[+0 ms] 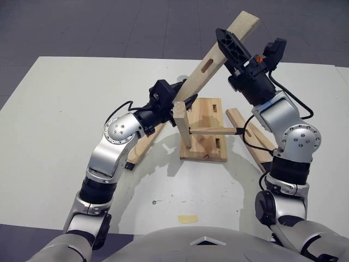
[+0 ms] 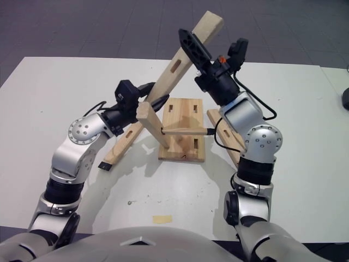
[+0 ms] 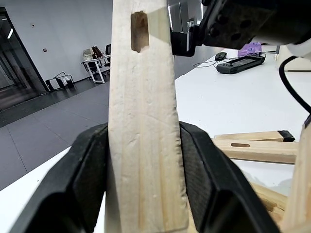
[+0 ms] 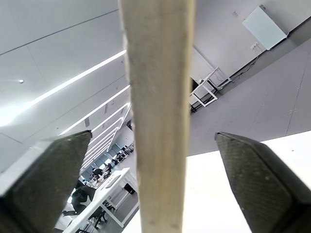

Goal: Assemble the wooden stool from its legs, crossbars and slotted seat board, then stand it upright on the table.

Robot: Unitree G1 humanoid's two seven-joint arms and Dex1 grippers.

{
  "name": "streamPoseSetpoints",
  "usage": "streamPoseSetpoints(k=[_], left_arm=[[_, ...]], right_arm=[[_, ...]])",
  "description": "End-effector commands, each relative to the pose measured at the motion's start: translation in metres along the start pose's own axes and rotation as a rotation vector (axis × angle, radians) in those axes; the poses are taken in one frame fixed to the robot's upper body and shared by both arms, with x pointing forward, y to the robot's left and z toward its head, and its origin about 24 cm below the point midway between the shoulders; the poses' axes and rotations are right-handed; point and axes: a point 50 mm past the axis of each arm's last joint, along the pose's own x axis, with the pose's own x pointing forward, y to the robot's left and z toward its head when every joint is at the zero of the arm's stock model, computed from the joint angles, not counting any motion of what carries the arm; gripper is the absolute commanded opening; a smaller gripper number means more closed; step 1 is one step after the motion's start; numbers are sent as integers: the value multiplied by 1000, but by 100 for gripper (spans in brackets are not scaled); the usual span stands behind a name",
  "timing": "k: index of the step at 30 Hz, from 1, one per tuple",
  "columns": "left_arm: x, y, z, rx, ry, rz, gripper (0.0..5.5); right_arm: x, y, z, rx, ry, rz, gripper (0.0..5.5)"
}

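Toward the left of the white bench (image 1: 54,109), the left tool (image 1: 180,98) was clamped on the lower half of a long slotted leg (image 1: 199,73) — its lower end held well above the bench, the rest slanting up to the right. In the middle the seat board (image 1: 210,109) lay flat, with a short leg (image 1: 181,121) standing at its left edge and a crossbar (image 1: 215,131) jutting rightward from it. The right tool (image 4: 153,145) straddled the long leg's upper part — fingers spread, a gap on either side. Another leg (image 1: 237,119) lay just beside the board's right edge.

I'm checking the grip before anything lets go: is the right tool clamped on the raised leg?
No: the right tool straddles the raised leg, with clear gaps beside both fingers.
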Motion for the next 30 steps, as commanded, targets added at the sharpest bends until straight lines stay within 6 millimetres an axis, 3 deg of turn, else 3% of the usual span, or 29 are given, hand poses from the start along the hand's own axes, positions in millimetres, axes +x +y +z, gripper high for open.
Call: streamPoseSetpoints(k=[1,7,18,27,30], left_arm=[[0,3,5,38,-21,64,203],[0,0,1,57,-3,62,203],[-2,-9,-8,40,22,29,203],[-2,-5,-8,26,21,36,203],[-4,4,-8,16,30,66,262]], right_arm=[[1,-3,-2,2,53,-58,392],[-1,-7,-3,2,65,-83,293],[-2,3,14,29,-28,44,107],[-9,7,12,69,-51,124,102],[-11,7,18,85,-108,136,101]])
